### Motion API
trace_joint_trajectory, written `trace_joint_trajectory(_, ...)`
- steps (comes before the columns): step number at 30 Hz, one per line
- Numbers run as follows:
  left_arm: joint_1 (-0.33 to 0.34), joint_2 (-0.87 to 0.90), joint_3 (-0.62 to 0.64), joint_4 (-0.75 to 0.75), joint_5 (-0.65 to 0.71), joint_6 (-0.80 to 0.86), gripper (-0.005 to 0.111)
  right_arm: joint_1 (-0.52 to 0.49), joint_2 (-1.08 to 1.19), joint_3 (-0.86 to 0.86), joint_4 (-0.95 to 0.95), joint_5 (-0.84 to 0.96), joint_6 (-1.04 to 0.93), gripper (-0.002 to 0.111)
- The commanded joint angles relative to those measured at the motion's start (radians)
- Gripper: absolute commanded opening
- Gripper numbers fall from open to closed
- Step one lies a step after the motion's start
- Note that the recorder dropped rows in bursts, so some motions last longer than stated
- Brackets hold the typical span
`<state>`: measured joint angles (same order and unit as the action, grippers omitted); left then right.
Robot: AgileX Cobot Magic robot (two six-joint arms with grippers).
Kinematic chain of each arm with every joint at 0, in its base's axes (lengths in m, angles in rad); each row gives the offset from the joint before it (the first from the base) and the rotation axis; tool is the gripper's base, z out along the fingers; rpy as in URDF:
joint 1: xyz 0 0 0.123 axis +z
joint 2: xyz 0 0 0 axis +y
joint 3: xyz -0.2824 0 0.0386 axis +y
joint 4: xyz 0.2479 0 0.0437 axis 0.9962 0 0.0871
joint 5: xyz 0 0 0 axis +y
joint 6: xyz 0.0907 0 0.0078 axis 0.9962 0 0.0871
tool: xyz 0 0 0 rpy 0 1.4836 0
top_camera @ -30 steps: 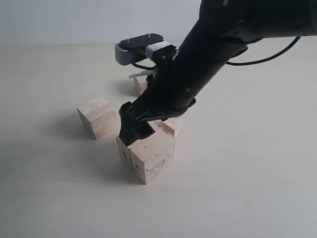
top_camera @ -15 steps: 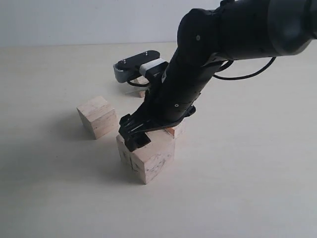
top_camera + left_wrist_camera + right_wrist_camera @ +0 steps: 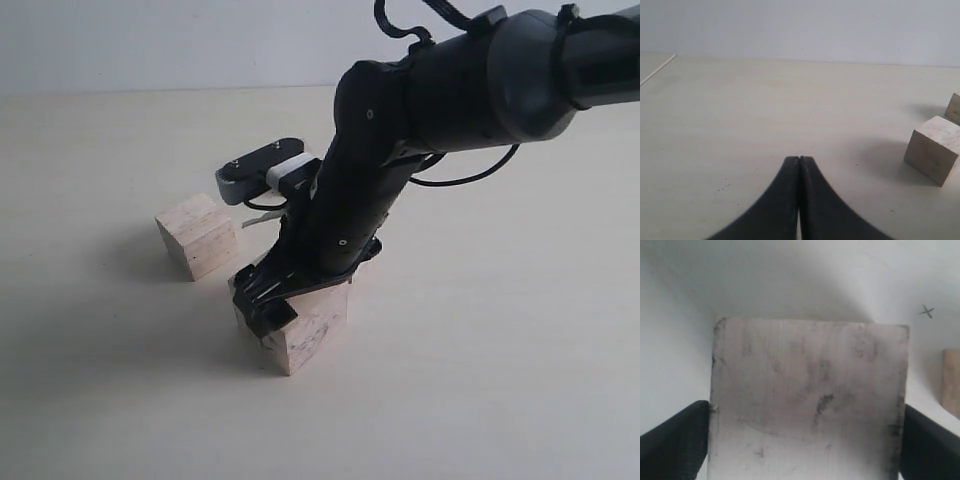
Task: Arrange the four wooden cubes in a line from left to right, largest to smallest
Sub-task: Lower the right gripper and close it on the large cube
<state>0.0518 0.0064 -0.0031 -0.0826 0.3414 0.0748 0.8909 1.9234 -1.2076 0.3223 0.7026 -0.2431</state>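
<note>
The largest wooden cube, smudged with dark pencil marks, stands at the front centre of the table. My right gripper comes down over it from above, one finger on each side. Seen from the right wrist, the marked cube fills the gap and both black fingers touch its sides. The second-largest cube sits to the left. My left gripper is shut and empty above bare table, with that cube off to its side. The two smaller cubes are mostly hidden behind the right arm.
A sliver of another wooden cube shows beside the right gripper, and one more cube edge at the border of the left wrist view. A small pencil cross marks the table. The pale tabletop spreads all round.
The right arm has swung lower and toward the front, and its gripper has dropped from the cube's top edge to straddle the largest cube. The cube has hardly shifted.
</note>
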Motion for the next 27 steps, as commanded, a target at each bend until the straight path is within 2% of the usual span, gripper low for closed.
trace_joint_trajectory(1, -0.004, -0.006, 0.003, -0.005, -0.013, -0.001, 0.000, 0.005, 0.019, 0.002, -0.013, -0.014, -0.008, 0.088)
trace_joint_trajectory(4, -0.004, -0.006, 0.003, -0.005, -0.013, -0.001, 0.000, 0.005, 0.021, 0.002, -0.029, -0.032, -0.008, 0.087)
trace_joint_trajectory(7, -0.004, -0.006, 0.003, -0.005, -0.013, -0.001, 0.000, 0.005, 0.021, 0.002, -0.034, -0.037, -0.008, 0.082)
trace_joint_trajectory(10, -0.004, -0.006, 0.003, -0.005, -0.013, -0.001, 0.000, 0.005, 0.021, 0.002, -0.034, -0.037, -0.011, 0.065)
trace_joint_trajectory(15, -0.004, -0.006, 0.003, -0.005, -0.013, -0.001, 0.000, 0.005, 0.021, 0.002, -0.032, -0.021, -0.011, 0.025)
trace_joint_trajectory(19, -0.004, -0.006, 0.003, -0.005, -0.013, -0.001, 0.000, 0.005, 0.021, 0.002, -0.026, -0.021, -0.011, 0.006)
trace_joint_trajectory(21, -0.004, -0.006, 0.003, -0.005, -0.013, -0.001, 0.000, 0.005, 0.021, 0.002, -0.025, -0.025, -0.011, 0.000)
trace_joint_trajectory(27, -0.004, -0.006, 0.003, -0.005, -0.013, -0.001, 0.000, 0.005, 0.021, 0.002, -0.023, -0.042, -0.011, 0.000)
